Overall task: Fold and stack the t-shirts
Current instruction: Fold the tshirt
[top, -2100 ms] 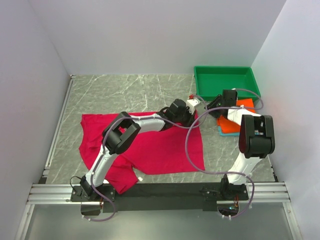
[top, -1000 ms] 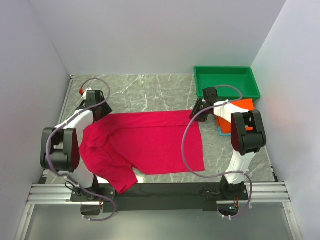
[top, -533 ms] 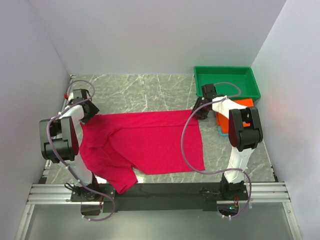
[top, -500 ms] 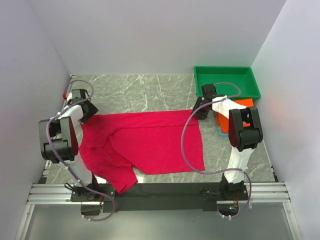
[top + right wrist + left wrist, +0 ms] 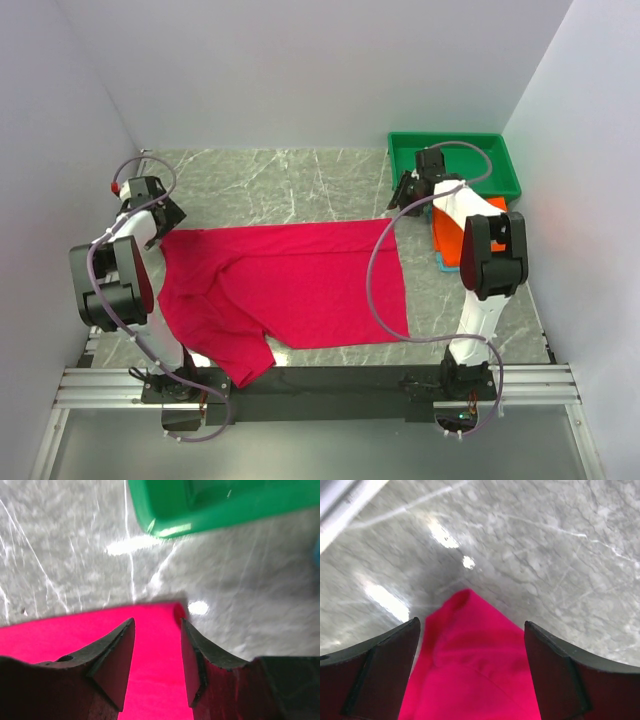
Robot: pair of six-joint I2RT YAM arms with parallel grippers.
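Observation:
The crimson-pink t-shirt lies spread flat across the table, one sleeve reaching the near edge. My left gripper is at its far left corner, jaws wide open. In the left wrist view that corner lies on the marble between the left gripper's fingers. My right gripper is at the far right corner, open. That corner lies flat under the right gripper. The folded orange t-shirt rests on the teal t-shirt at the right.
The green tray stands at the back right, just beyond the right gripper, and its rim fills the top of the right wrist view. A metal rail runs along the table's left side. White walls close in on three sides.
The left gripper moved from the shirt's far right corner to the far left one. Its jaws have since widened. Both grippers have drawn back a little.

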